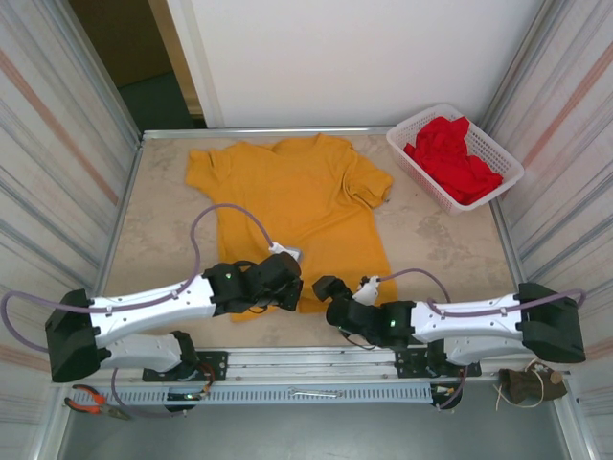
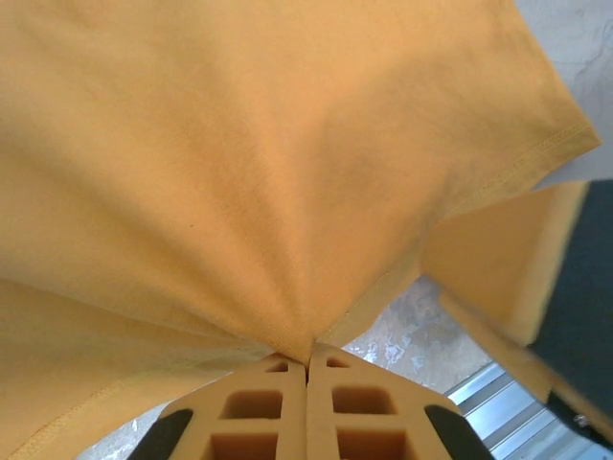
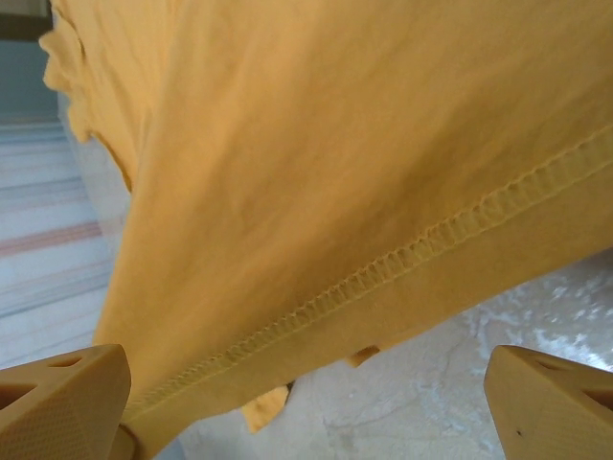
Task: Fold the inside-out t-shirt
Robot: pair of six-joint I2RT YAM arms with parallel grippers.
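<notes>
T-shirt (image 1: pixel 297 206), mustard yellow, lies spread on the table (image 1: pixel 158 225), hem nearest the arms. The left gripper (image 2: pixel 307 356) is pinched tight on the hem, cloth fanning out from it. The right gripper (image 3: pixel 306 402) gapes wide at the stitched hem, not closed on it. A red garment (image 1: pixel 455 158) sits in the white basket (image 1: pixel 414 123).

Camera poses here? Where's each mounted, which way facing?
Top external: above and behind the robot, facing down at the table, t-shirt and basket; left arm and right arm show.
Left wrist: on the left arm, facing along the left gripper, shut on bunched t-shirt fabric.
Right wrist: on the right arm, facing out between the open right gripper fingers at the hem.
Shared: both wrist views see the t-shirt's near edge.
</notes>
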